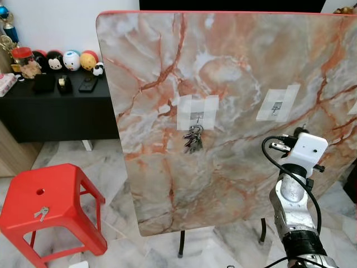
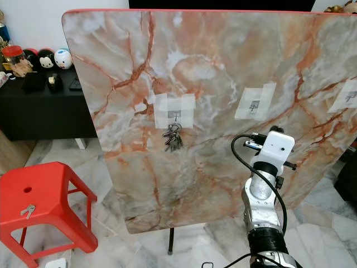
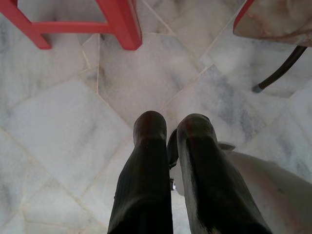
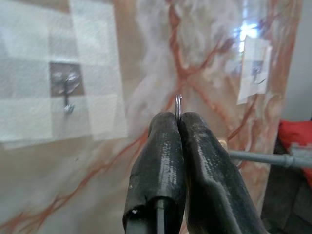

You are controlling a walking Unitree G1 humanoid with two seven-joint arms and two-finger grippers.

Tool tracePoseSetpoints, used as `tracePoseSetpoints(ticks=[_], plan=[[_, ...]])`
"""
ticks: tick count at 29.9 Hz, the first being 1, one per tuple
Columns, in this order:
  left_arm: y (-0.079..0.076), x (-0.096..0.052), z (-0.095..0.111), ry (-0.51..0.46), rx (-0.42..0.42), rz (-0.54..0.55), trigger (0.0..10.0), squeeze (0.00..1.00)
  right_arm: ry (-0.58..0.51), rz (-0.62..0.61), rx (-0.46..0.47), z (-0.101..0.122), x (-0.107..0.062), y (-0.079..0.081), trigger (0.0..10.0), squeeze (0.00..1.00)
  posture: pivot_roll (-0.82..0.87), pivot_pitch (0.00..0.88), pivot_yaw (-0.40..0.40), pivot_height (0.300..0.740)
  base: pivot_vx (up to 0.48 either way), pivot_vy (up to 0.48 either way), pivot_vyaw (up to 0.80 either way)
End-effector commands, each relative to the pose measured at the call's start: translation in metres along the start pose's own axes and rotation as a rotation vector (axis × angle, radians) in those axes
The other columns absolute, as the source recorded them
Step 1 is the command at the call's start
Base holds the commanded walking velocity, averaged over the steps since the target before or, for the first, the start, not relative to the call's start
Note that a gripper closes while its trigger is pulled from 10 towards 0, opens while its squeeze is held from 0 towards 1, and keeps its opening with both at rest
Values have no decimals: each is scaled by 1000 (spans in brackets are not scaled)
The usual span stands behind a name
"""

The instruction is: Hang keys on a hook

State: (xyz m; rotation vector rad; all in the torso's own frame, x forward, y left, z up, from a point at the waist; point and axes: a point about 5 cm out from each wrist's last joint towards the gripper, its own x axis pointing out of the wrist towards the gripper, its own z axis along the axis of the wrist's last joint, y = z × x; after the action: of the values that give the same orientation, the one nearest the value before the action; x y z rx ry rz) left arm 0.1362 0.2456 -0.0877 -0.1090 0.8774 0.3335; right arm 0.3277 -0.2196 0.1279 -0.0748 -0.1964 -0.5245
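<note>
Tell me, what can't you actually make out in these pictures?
- Right hand, right wrist view: shut on a thin metal ring; the fingers hide whatever hangs below.
- Right hand, eye views: hidden behind its own white wrist.
- Key on the red stool: too small to detail.
- Third hook patch: cut by the right edge.

No text, label or number can be read anywhere.

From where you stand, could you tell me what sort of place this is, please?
Probably a room in a home: marble floor tiles, a red plastic stool, and a black cabinet carrying round plush toys. A tabletop stood on edge carries taped-on hooks.
</note>
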Motion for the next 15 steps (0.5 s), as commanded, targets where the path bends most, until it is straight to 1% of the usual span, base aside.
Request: tracePoseSetpoints(ticks=[1,3,10,15], plan=[[1,-2,-7,32,15,4,10000,0,-31,-1,-41,9,5,0,10000,0,168,12,-66,740,0,0,0],[1,-2,-7,32,15,5,10000,0,-29,2,-67,9,6,0,10000,0,169,11,-66,740,0,0,0],[1,-2,-8,35,14,2,10000,0,32,26,-275,-2,15,-2,10000,0,166,11,-66,740,0,0,0],[2,-2,-8,34,10,4,10000,0,37,48,-288,-1,18,3,10000,0,171,12,-67,740,0,0,0]])
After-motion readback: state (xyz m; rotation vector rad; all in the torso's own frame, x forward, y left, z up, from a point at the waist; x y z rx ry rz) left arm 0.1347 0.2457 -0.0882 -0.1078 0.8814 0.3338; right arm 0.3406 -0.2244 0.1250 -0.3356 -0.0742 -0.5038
